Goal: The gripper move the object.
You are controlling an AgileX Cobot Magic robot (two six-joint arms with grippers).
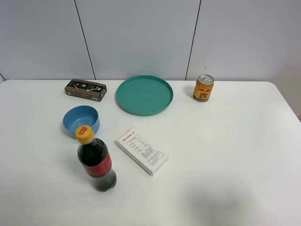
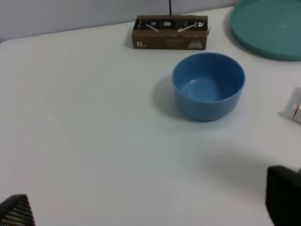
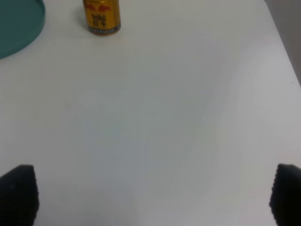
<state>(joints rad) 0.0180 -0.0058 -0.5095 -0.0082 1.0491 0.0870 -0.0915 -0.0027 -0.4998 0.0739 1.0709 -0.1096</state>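
Note:
The light-blue bowl (image 1: 81,121) stands upright and empty on the white table, left of centre, just behind a cola bottle. It also shows in the left wrist view (image 2: 208,85). My left gripper (image 2: 150,209) is open, its dark fingertips (image 2: 283,194) wide apart at that view's edges, well short of the bowl and holding nothing. My right gripper (image 3: 150,193) is open too, with its fingertips (image 3: 19,192) over bare table, far from the bowl. Neither gripper shows in the exterior high view.
A teal-green plate (image 1: 144,95) lies at the back centre. A dark brown box (image 1: 85,89) lies behind the bowl. A cola bottle (image 1: 95,160) stands in front of the bowl. A white box (image 1: 142,150) lies mid-table. A gold can (image 1: 203,88) stands back right.

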